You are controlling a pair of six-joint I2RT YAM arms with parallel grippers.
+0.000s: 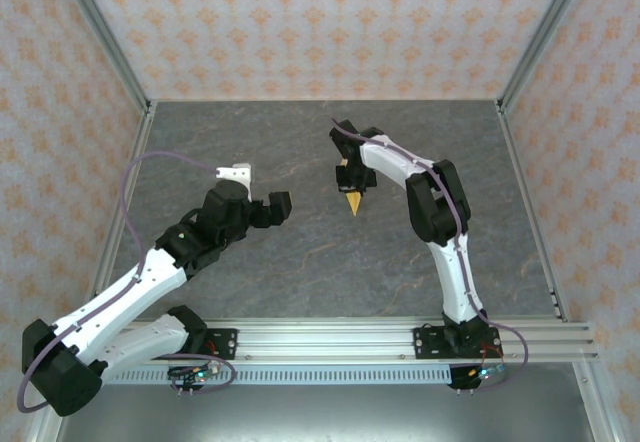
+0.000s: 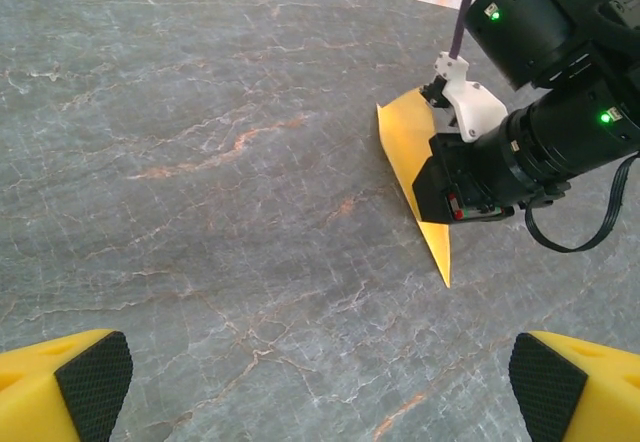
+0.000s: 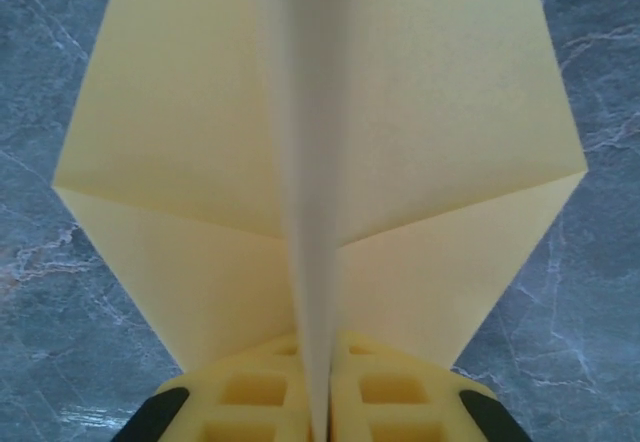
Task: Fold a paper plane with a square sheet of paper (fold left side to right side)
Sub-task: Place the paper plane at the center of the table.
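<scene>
Yellow-orange paper plane point(image 3: 200, 162) looks fully folded: we pinch its centre crease in our right pincer point(image 3: 318, 402), wings spreading either side of it. Our left pincer point(image 1: 279, 207) hangs spread wide, well apart, empty. Only letting go seems left.

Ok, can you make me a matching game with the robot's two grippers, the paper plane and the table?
Things:
1. left gripper
2. right gripper
3. paper plane
4. table

States:
A. yellow-orange, folded and pointed
B. grey with marbled veins
C. wide open, holding nothing
D. shut on a centre fold

Pairs: 1-C, 2-D, 3-A, 4-B
</scene>
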